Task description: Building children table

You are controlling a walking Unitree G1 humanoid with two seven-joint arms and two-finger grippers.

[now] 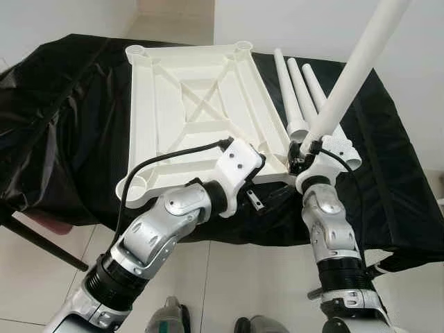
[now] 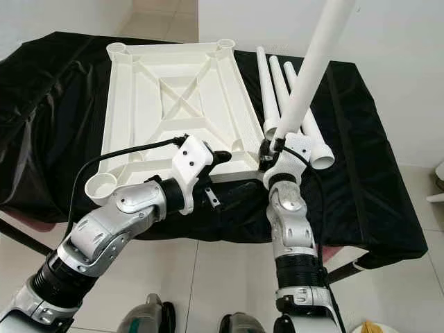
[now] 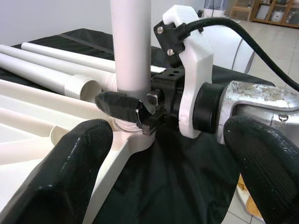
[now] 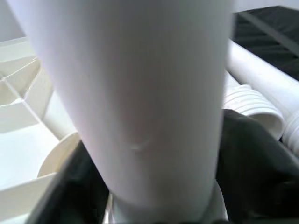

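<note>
A white table top [image 1: 201,97] lies upside down on a black cloth [image 1: 62,132]. My right gripper [image 1: 300,154] is shut on a white table leg [image 1: 354,66], which stands tilted with its foot in the top's near right corner socket [image 3: 128,128]. One of its fingers [image 3: 119,105] wraps the leg just above the socket. My left gripper [image 2: 216,178] is open at the top's near edge, just left of that corner, its fingers [image 3: 70,172] spread wide and holding nothing. Close up in the right wrist view, the leg [image 4: 140,93] hides most of the socket.
Three spare legs [image 1: 298,90] lie side by side on the cloth right of the top, threaded ends [image 4: 254,105] toward me. Open sockets sit at the near left [image 1: 139,186] and far corners [image 1: 137,50]. Tiled floor [image 1: 229,277] lies below the near edge.
</note>
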